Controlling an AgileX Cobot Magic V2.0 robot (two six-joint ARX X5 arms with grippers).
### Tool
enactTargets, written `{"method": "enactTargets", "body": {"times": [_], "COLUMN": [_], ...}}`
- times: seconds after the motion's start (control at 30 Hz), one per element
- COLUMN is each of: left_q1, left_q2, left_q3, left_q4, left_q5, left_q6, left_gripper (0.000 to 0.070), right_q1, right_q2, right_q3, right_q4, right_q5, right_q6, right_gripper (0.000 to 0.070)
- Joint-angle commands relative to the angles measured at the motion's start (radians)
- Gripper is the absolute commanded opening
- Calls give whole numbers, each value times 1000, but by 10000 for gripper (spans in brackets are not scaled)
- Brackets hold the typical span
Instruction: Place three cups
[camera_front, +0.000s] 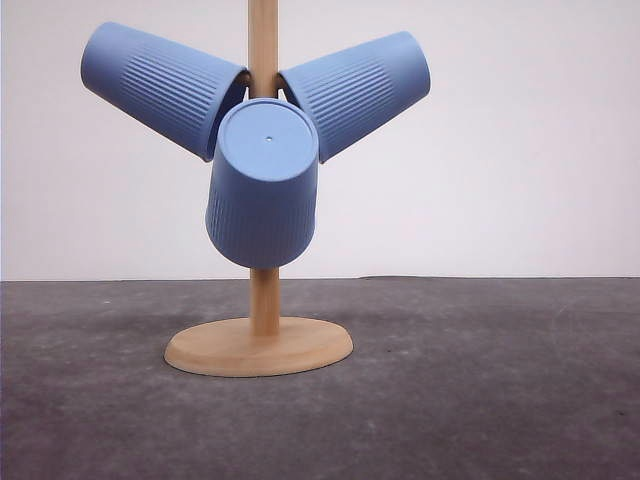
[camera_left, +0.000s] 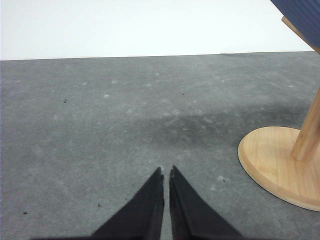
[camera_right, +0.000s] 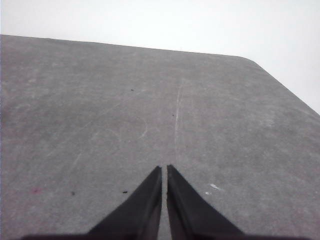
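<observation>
three cups (camera_front: 262, 180) hang on wooden stand (camera_front: 259, 345) | left gripper (camera_left: 166, 172), right gripper (camera_right: 164, 170) fingers pinched narrow, empty | likely done: retreat clear of stand

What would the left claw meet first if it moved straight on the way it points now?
Probably only the table. The left claw, shut and empty, points over bare surface; the stand's base lies off to one side, though depth is unclear.

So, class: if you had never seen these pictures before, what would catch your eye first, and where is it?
Three light-blue ribbed plastic cups hang on a wooden cup stand at the table's middle: one angled up-left, one up-right, one with its flat base towards the camera. Next comes the stand's round wooden base on the dark grey table. Both black grippers, left and right, are shut over bare table.
</observation>
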Motion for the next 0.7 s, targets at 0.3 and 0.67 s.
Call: {"method": "enactTargets", "body": {"times": [0.3,0.67], "left_q1": [0,0], "left_q2": [0,0], "left_q3": [-13,-13], "left_q4": [12,12], "left_q5": [-2,-2], "left_q6": [-2,-2], "left_gripper": [0,0], "right_q1": [-2,-2], "right_q2": [-1,-1], "right_q3": [-2,-2], "right_q4": [7,7], "right_q5": [4,4], "right_q6": [14,14], "right_gripper": [16,16]}}
